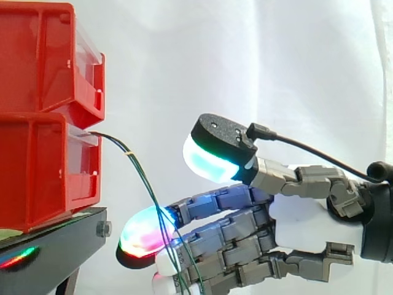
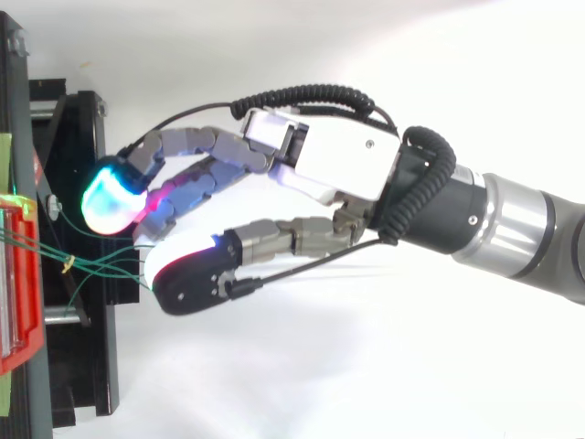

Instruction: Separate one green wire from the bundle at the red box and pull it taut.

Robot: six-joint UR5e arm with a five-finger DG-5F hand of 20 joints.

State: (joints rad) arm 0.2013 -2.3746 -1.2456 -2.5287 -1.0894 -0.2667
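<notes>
We see two stacked red bins point(image 1: 46, 58) on the black stand point(image 1: 55, 246), left. Green wires point(image 1: 140, 178) leave the lower bin point(image 1: 37, 172) at its front, droop rightward and cross the robot hand's point(image 1: 295, 221) outstretched fingers point(image 1: 221, 200) by the magenta-red pad. The thumb point(image 1: 215, 147) sits raised, clear of the wires.

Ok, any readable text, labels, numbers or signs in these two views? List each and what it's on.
None can be read.
Red bins: no print on the faces shown.
Yellow tag on the green wires: too small to tell whether it carries text.
Pale green strip beside the bins: no print visible.
Robot hand: no legible marking.
</notes>
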